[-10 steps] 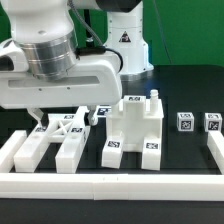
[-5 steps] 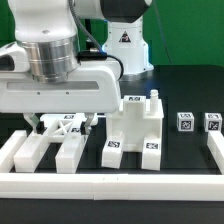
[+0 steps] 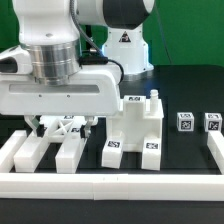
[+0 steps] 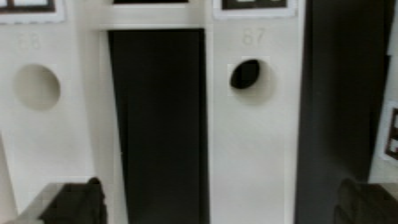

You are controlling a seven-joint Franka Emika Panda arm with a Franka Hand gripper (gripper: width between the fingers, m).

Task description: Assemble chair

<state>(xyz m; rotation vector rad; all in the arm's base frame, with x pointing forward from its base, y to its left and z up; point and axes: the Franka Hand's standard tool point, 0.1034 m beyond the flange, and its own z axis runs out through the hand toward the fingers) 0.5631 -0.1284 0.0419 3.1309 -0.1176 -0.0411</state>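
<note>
Gripper (image 3: 63, 128) hangs with its two fingers (image 3: 38, 125) spread wide, one above the left bar of the cross-braced chair piece (image 3: 58, 145), the other just right of its right bar. It holds nothing, and whether the fingers touch the piece cannot be told.

No words can be read anywhere. The robot base (image 3: 124, 50) bears a small triangular warning sign (image 3: 122, 38). The chair pieces carry black-and-white square tags, for example one (image 3: 133, 101) on the blocky chair piece (image 3: 140, 125). In the wrist view, two long white bars (image 4: 54, 130) of the cross-braced piece run side by side with a dark gap between them. Each has an oval hole (image 4: 247, 72). Faint raised marks near the holes seem to read 68 on the left bar and 87 on the right.

The arm (image 3: 50, 40) fills the exterior view's left, its wrist pointing straight down and the broad white hand body lying level above the piece.

All the pieces lie on the black table (image 3: 185, 95), inside the white border bars (image 3: 110, 181). The cross-braced piece is at the exterior view's left and the blocky piece is in the middle, near it. Two small tagged cubes (image 3: 185, 122) stand apart toward the exterior view's right.
</note>
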